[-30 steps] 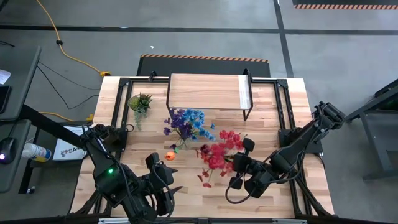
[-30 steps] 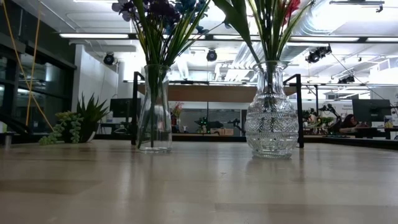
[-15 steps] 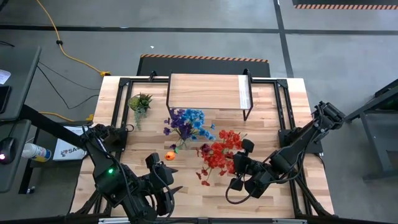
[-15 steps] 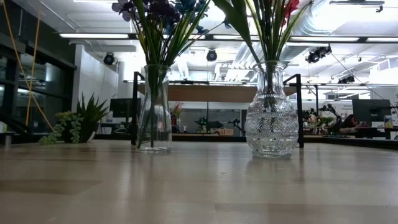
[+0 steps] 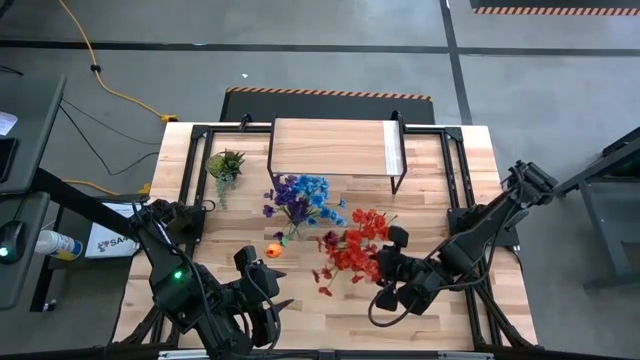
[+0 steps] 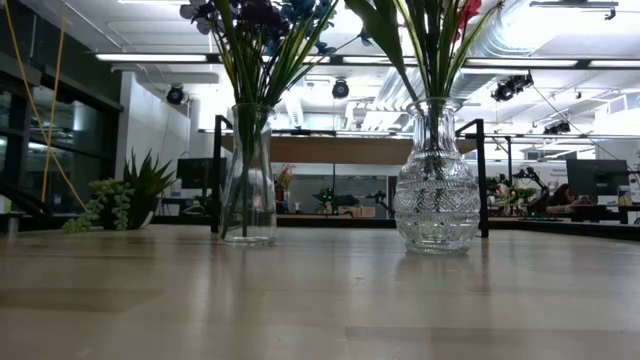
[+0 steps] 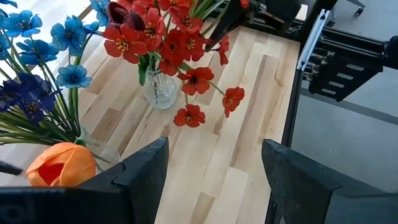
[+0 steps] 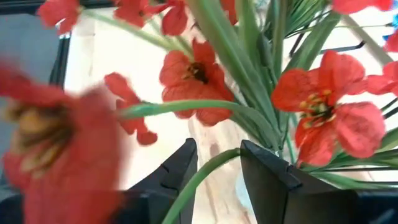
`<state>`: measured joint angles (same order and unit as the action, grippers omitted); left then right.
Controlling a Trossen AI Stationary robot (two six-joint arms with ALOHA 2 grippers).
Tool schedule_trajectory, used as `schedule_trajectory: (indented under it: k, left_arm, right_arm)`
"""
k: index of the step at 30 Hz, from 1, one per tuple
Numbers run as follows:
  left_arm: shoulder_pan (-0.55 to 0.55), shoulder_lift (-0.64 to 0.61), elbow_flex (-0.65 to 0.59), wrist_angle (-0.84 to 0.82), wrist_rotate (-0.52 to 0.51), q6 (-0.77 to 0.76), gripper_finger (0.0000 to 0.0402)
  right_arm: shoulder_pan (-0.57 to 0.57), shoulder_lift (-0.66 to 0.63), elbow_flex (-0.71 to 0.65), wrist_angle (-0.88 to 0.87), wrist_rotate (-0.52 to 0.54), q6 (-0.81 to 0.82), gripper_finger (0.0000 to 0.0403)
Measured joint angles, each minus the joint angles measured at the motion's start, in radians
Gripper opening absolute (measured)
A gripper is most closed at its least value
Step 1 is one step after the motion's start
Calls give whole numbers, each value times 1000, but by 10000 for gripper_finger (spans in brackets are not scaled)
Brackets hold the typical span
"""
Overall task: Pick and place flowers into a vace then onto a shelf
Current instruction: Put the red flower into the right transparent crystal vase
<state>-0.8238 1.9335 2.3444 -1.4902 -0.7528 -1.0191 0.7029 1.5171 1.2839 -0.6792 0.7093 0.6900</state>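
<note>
The table (image 5: 440, 300) is bare along its near edge between the two arms, while the shelf (image 5: 330, 148) stands at the far edge with its plank top unoccupied. In the middle stand two glass vases, well apart: the slim vase (image 6: 247, 175) with blue and purple flowers (image 5: 300, 196) and the round cut-glass vase (image 6: 434, 180) with red flowers (image 5: 352, 245) (one orange bloom (image 5: 273, 249) hangs low on the near left side of the slim vase). The right gripper (image 8: 217, 171) sits just beside the red bunch, fingers slightly parted around a green stem (image 8: 193, 183) without clearly pinching it. The left gripper (image 7: 214, 171) waits near the front edge, fingers spread and holding nothing.
</note>
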Motion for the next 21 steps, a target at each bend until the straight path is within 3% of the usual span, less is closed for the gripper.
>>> schedule_trajectory:
  k: [7,21]
  left_arm:
    - [0,0,0,0,0,0,291]
    - [0,0,0,0,0,0,291]
  right_arm:
    - [0,-1,0,-14,-61,7,114]
    - [0,-34,0,-26,-72,0,114]
